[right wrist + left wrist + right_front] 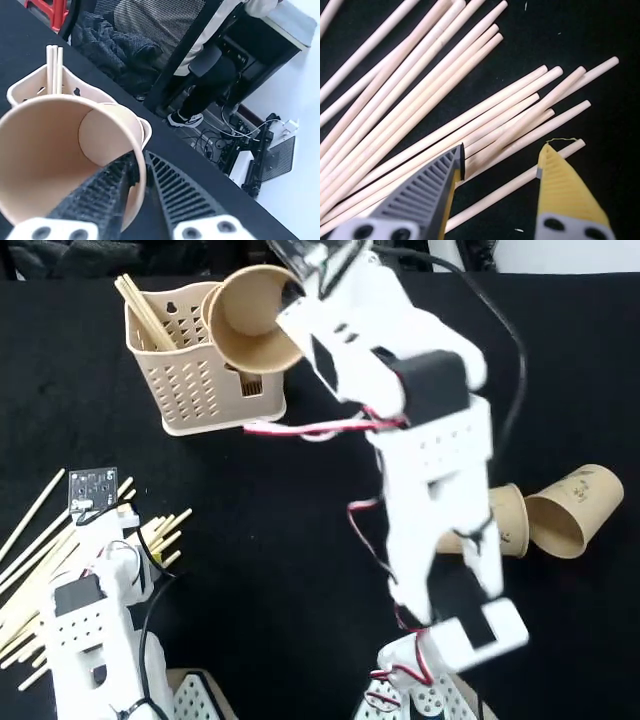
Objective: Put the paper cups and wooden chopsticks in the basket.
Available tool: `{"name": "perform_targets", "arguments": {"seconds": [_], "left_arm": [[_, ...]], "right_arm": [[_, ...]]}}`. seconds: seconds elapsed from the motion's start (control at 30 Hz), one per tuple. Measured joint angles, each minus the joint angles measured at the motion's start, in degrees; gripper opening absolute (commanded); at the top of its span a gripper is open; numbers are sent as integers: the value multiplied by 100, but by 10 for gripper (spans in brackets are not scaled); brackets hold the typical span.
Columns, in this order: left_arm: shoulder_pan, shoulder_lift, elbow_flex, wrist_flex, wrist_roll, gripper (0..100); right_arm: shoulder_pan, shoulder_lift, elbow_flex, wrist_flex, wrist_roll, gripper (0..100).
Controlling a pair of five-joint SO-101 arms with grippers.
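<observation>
Right gripper (142, 157) pinching one cup (50, 155), left gripper (504, 147) spread over chopsticks (420, 102), two cups (572, 508) lying

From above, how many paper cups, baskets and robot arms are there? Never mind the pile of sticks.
cups: 4
basket: 1
arms: 2
total: 7
</observation>
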Motion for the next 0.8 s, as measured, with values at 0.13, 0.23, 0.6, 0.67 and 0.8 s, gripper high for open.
{"name": "perform_targets", "arguments": {"seconds": [0.13,0.23,0.6,0.67,0.8], "left_arm": [[0,0,0,0,0,245],[0,0,0,0,0,245],[0,0,0,0,0,245],[0,0,0,0,0,245],[0,0,0,0,0,246]], "right_arm": [[0,527,-448,-44,0,11],[0,888,-782,-62,0,11],[0,2004,-1820,-62,0,16],[0,2119,-1934,-62,0,32],[0,2198,-1969,-62,0,208]]}}
